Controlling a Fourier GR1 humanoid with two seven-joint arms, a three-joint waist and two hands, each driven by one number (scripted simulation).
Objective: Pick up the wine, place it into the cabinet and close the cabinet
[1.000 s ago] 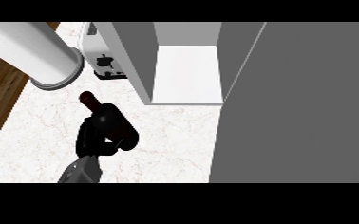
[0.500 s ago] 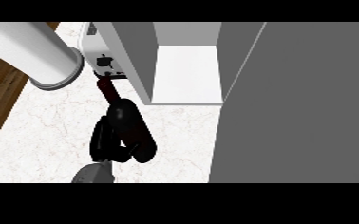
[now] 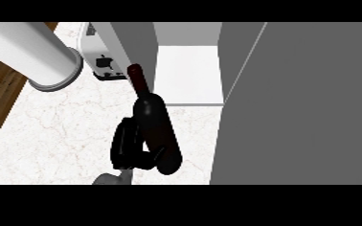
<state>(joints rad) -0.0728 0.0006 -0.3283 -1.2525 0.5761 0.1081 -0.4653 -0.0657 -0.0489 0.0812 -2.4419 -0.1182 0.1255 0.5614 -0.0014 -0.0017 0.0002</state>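
Nearest the lower edge, a grey forearm (image 3: 112, 178) comes up into view and ends in a black hand (image 3: 129, 146). Going by its place left of centre it looks like the left hand, though only one hand shows and I cannot be sure; the other hand is out of view. Its fingers are curled round the lower body of the wine bottle (image 3: 157, 129), which lies against the hand's right side, its base pointing back toward the lower edge and its dark red neck (image 3: 136, 78) pointing away toward the cabinet.

The bottle is dark and glossy, so I judge it to be glass: rigid, fairly heavy if full, smooth enough to slide in a grip, and breakable if knocked against a panel. The wide body is the sensible place to hold it, as the hand does now, since the narrow neck gives less to wrap and leaves the weight hanging far from the fingers.

Below it lies the pale marbled counter (image 3: 63, 124). Beyond the neck stands the open cabinet (image 3: 187, 72) with its white shelf, the neck tip just beside its left wall. The grey cabinet door (image 3: 297, 105) stands open at right. At far left are a large white cylinder (image 3: 39, 57) and a white toaster (image 3: 102, 62).
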